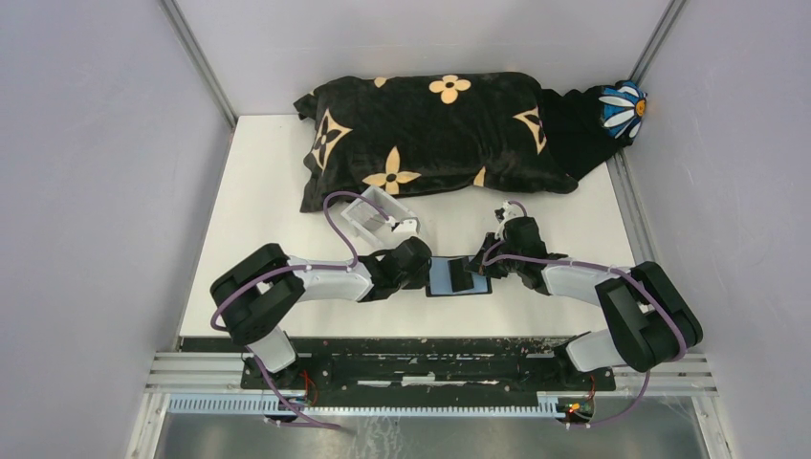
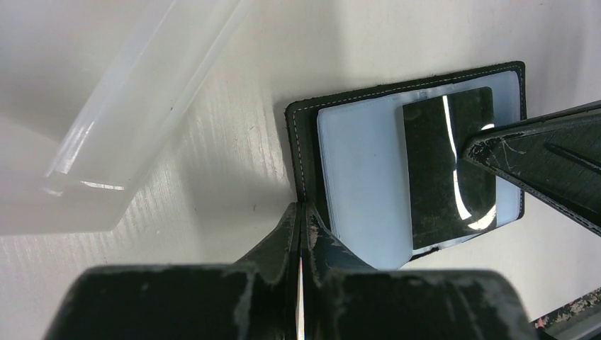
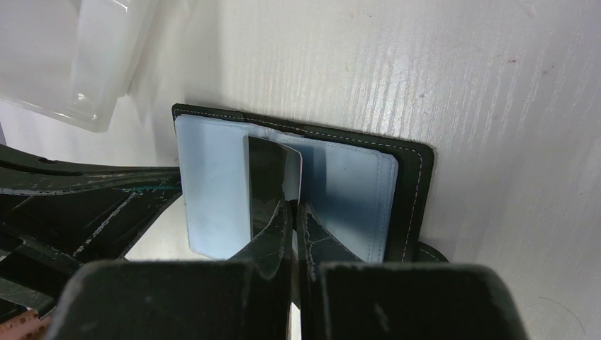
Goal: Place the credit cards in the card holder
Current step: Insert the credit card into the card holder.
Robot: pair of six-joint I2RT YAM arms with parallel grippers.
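A flowered black pillow (image 1: 430, 134) is lying along the far edge of the tabletop (image 1: 249, 239), with a clear box (image 1: 373, 215) just in front of it, left of centre. The card holder (image 1: 442, 279) is lying open near the middle of the near edge. The left gripper (image 2: 301, 212) is pinching its edge, apparently to steady it. The right gripper (image 3: 294, 212), clamped on a dark card (image 3: 266, 184), is holding it nearly flat over the holder's inner face, likely for sliding in.
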